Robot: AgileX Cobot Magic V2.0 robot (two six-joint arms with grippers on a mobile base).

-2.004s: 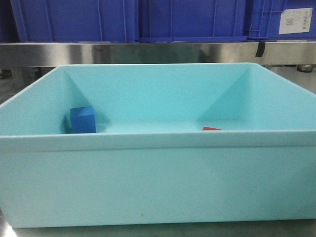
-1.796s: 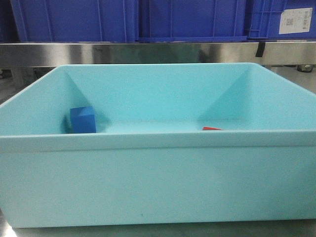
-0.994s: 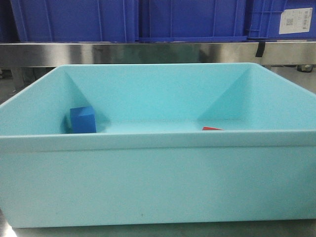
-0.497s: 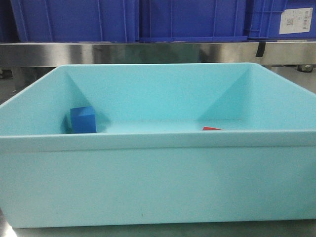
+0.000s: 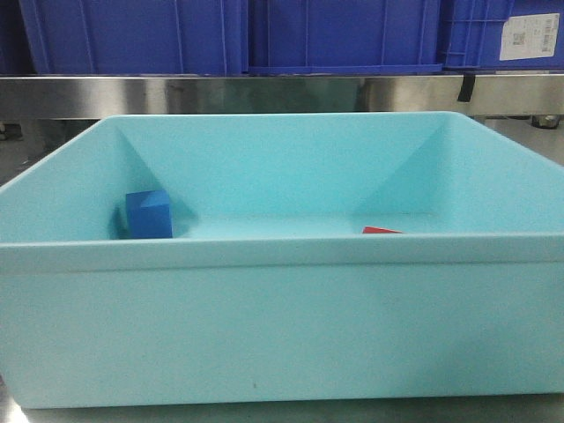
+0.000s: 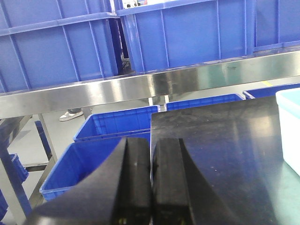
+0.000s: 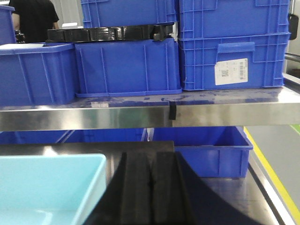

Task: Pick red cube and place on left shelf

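Observation:
In the front view only a sliver of the red cube (image 5: 381, 230) shows above the near wall of the light-blue bin (image 5: 282, 326), at the bin's right. A blue cube (image 5: 148, 214) sits at the bin's left inside. My left gripper (image 6: 151, 154) is shut and empty, over the dark table left of the bin, whose corner (image 6: 288, 126) shows at the right edge. My right gripper (image 7: 151, 164) is shut and empty, just right of the bin's corner (image 7: 51, 187). Neither gripper shows in the front view.
A steel shelf rail (image 5: 282, 92) runs behind the bin with dark-blue crates (image 5: 335, 35) on it. More blue crates (image 6: 112, 136) stand on the floor left of the table and beyond its right end (image 7: 211, 150). A person in black (image 7: 33, 18) stands far left.

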